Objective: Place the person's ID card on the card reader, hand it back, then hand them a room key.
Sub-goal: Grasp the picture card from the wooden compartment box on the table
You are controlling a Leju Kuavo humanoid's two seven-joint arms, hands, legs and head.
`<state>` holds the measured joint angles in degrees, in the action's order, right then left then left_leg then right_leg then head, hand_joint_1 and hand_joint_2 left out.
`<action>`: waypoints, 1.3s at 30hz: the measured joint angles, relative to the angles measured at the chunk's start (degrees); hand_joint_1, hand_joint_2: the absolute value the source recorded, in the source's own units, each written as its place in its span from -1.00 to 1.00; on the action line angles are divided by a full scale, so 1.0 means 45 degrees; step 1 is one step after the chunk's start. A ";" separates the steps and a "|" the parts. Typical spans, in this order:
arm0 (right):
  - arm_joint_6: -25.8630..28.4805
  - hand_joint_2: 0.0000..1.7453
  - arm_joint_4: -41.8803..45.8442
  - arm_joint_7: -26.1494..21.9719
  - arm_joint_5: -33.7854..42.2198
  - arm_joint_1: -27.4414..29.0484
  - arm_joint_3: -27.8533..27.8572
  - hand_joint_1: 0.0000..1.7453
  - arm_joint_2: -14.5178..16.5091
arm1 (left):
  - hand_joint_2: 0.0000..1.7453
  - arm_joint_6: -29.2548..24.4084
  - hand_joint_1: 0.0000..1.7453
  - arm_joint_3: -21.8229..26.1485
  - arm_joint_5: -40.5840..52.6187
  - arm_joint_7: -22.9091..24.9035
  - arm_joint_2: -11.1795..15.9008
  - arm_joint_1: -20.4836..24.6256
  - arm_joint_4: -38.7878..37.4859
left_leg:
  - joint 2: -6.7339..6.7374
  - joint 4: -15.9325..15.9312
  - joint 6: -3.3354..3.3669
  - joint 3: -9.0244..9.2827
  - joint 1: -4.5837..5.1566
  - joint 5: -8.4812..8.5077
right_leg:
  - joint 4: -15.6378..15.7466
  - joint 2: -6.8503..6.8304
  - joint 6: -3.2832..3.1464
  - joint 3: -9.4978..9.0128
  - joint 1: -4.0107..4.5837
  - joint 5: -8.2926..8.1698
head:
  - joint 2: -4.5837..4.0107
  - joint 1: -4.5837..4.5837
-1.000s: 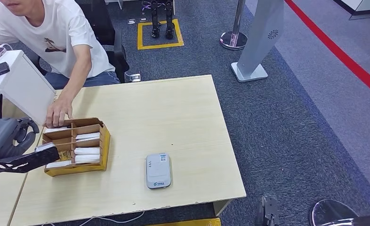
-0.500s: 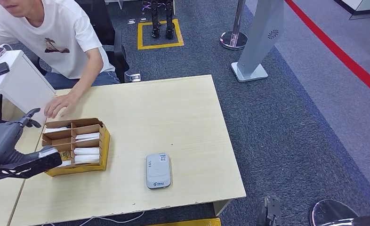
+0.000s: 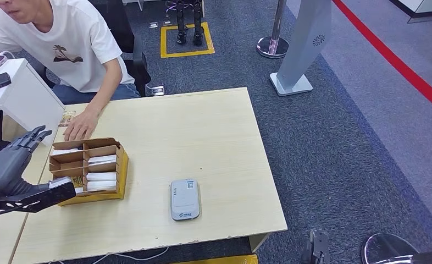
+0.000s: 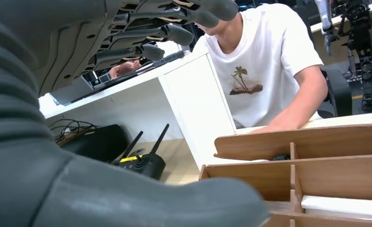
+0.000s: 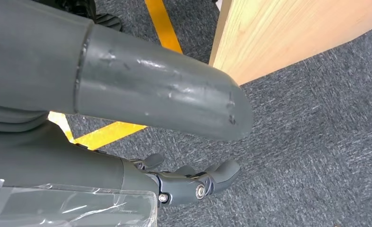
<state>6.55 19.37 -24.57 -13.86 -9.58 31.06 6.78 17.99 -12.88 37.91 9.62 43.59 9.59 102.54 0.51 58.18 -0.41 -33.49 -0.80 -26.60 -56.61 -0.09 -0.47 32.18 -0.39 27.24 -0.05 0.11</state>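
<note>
The grey-white card reader (image 3: 184, 199) lies near the table's (image 3: 203, 126) front edge. A brown divided box (image 3: 90, 170) of white room key cards stands left of it; its wooden dividers (image 4: 316, 161) are close in the left wrist view. My left hand (image 3: 7, 165) hovers at the box's left side with fingers (image 4: 174, 33) stretched out, its thumb (image 3: 51, 192) by the near corner, holding nothing. The person's hand (image 3: 82, 126) rests flat on the table behind the box, beside a small card-like thing (image 3: 66, 117). My right hand (image 5: 189, 182) hangs below the table corner, empty.
The person (image 3: 65, 44) in a white T-shirt sits at the far left. A white cabinet (image 3: 16, 99) stands left of the box, with a black antenna device (image 4: 141, 163) beside it. A stanchion base (image 3: 272, 47) and grey sign stand (image 3: 299, 49) are on the carpet beyond.
The person's hand left the box's back edge and now lies on the table behind it. My left hand's fingers have straightened out and its thumb has slid toward the near corner.
</note>
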 joint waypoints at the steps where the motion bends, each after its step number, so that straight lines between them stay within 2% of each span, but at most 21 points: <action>1: -0.0001 -1.00 0.0000 0.0000 -0.0004 -0.0002 0.0000 -1.00 0.0000 | 1.00 0.0046 -1.00 -0.0001 0.0009 -0.0043 -0.0029 0.0002 -0.0001 | 0.0000 0.0000 0.0000 0.0000 0.0000 0.0000 | 0.0000 0.0000 0.0000 0.0000 0.0000 0.0000 | 0.0000 0.0000; 16: 0.0011 -1.00 0.0010 0.0029 -0.0182 -0.0023 0.0097 -1.00 0.0000 | 1.00 0.0656 -1.00 -0.0437 -0.0390 -0.0280 -0.0055 0.0330 -0.0013 | 0.0000 0.0000 0.0000 0.0000 0.0000 0.0000 | 0.0000 0.0000 0.0000 0.0000 0.0000 0.0000 | -0.0001 0.0001; 30: 0.0012 -1.00 0.0015 0.0087 -0.0260 -0.0101 0.0191 -1.00 0.0000 | 1.00 0.1186 -1.00 -0.1060 -0.1433 -0.0384 -0.0052 0.1093 -0.0169 | 0.0000 0.0000 0.0000 0.0000 0.0000 0.0000 | -0.0001 0.0000 0.0000 0.0000 0.0000 0.0000 | 0.0002 0.0000; 39: 0.0012 -1.00 0.0015 0.0103 -0.0355 -0.0156 0.0212 -1.00 0.0000 | 1.00 0.1727 -1.00 -0.1333 -0.2960 -0.0299 0.0278 0.1510 -0.0245 | 0.0002 0.0000 0.0000 0.0000 -0.0001 0.0000 | -0.0001 0.0002 0.0000 0.0001 0.0001 0.0000 | 0.0002 0.0000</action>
<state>6.60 19.43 -24.10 -15.45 -10.28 32.01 6.78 25.76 -18.88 24.59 8.28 44.84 16.38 101.44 0.51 58.18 -0.41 -33.49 -0.81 -26.60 -56.62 -0.08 -0.47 32.19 -0.39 27.24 -0.04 0.11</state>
